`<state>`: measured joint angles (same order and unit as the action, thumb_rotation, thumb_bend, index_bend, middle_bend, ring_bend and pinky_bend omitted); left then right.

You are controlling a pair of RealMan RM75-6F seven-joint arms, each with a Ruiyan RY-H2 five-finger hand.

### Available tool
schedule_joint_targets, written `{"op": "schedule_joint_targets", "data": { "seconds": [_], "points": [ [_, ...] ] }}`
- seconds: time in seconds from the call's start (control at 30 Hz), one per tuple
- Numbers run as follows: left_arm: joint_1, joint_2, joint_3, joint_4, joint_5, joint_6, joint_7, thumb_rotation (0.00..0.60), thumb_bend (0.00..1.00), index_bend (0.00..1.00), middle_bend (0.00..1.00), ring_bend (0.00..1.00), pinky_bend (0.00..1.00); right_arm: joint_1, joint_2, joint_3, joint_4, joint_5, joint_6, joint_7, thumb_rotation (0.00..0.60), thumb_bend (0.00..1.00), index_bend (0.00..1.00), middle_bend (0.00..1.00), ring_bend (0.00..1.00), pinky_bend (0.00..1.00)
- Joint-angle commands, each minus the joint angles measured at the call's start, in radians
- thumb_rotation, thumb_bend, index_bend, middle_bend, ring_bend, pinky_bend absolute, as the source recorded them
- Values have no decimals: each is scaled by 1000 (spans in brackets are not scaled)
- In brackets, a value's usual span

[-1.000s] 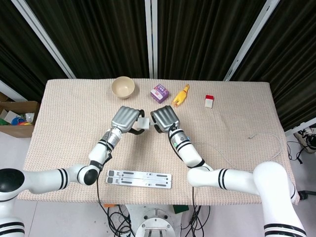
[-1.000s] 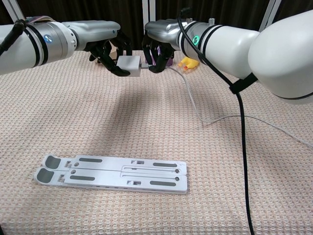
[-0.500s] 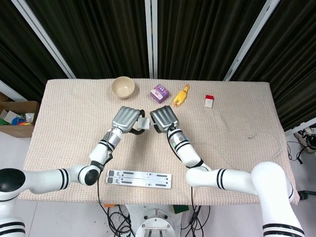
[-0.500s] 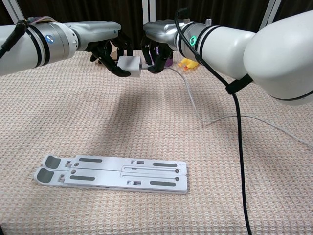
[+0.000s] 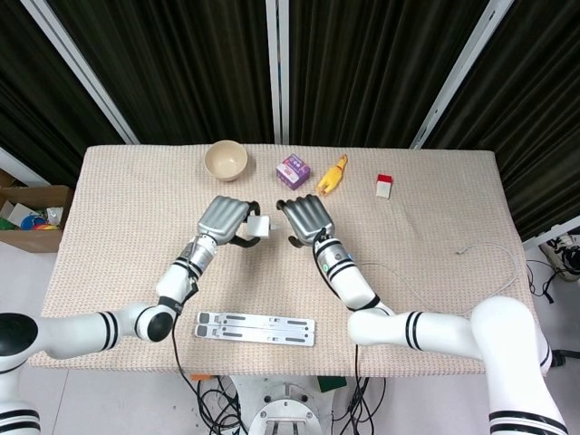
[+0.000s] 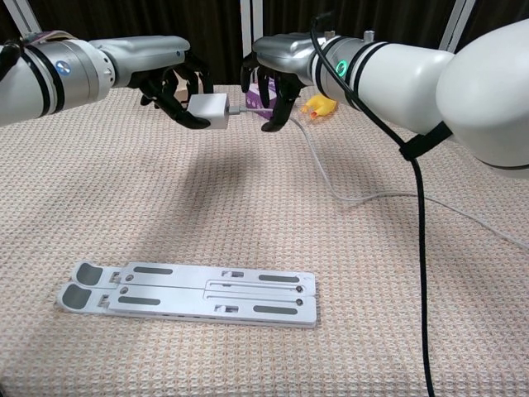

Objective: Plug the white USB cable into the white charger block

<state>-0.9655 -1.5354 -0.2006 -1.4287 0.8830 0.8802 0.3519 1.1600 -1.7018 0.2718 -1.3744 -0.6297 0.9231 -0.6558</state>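
You have one white charger block (image 6: 208, 110) in your left hand (image 5: 222, 220); one white USB cable (image 6: 331, 184) at your right hand (image 5: 304, 217); beyond both hands, one bowl (image 5: 226, 160), one purple box (image 5: 294, 169), one yellow toy (image 5: 333, 174), one red-and-white block (image 5: 384, 186); nearer than them, one grey stand (image 6: 188, 294).

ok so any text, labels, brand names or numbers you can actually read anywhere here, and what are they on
None can be read.
Purple box: printing on its faces, too small and blurred to read.
Red and white box: no legible text.
White charger block, held in the left robot hand: blank on the faces shown.
Right arm's wrist band: a green ring mark, no letters.
Metal stand: slots only, no marking visible.
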Motion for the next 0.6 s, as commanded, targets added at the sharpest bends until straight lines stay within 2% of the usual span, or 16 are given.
{"op": "schedule_joint_targets", "data": {
  "seconds": [0.03, 0.17, 0.27, 0.43, 0.6],
  "points": [
    [15, 9, 13, 8, 22, -1, -16, 479, 222, 509, 448, 687, 725, -9, 17, -7, -22, 3, 10, -8, 600, 207, 218, 353, 330, 404],
    [30, 11, 29, 38, 43, -11, -33, 480, 221, 508, 447, 678, 725, -28, 66, -27, -83, 14, 27, -31, 600, 203, 120, 291, 270, 359],
    [42, -3, 43, 87, 73, -18, -57, 480, 221, 503, 442, 672, 719, -52, 119, -60, -145, 27, 58, -67, 600, 202, 7, 191, 174, 280],
    [49, -38, 66, 174, 111, -55, -86, 496, 222, 484, 417, 645, 696, -89, 184, -111, -209, 49, 95, -107, 600, 202, 0, 60, 52, 187],
    [41, -86, 85, 261, 103, -102, -55, 503, 220, 404, 358, 537, 669, -137, 230, -144, -253, 33, 120, -86, 600, 193, 0, 31, 16, 155]
  ]
}}
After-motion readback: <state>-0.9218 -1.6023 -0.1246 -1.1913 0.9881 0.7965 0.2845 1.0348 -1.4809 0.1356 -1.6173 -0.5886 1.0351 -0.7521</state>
